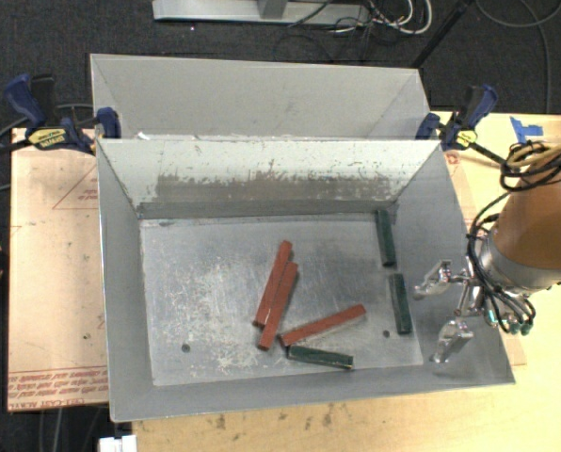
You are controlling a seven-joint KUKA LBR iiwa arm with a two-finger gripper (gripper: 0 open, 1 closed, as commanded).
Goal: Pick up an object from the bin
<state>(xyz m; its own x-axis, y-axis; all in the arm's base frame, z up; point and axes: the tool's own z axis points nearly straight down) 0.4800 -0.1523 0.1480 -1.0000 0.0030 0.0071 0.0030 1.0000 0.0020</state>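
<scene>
Spread and empty, the gripper [442, 311] hangs at the right side of the grey bin [262, 182], over its sloping right wall, two fingers apart with nothing between them, so from where I stand nothing is picked up yet. Nearest to it a dark green bar [400, 304] lies on the floor just beside that wall, pointing front to back. A second dark green bar [385, 238] lies a little further back along the same side. Towards the middle two red bars [277, 292] lie side by side, touching. A third red bar [324, 327] slants off from their near end, and a third green bar [319, 356] lies just in front of it. By my reckoning the whole job is left to do: settling on one piece, coming down over it, closing on it and lifting it clear of the bin
</scene>
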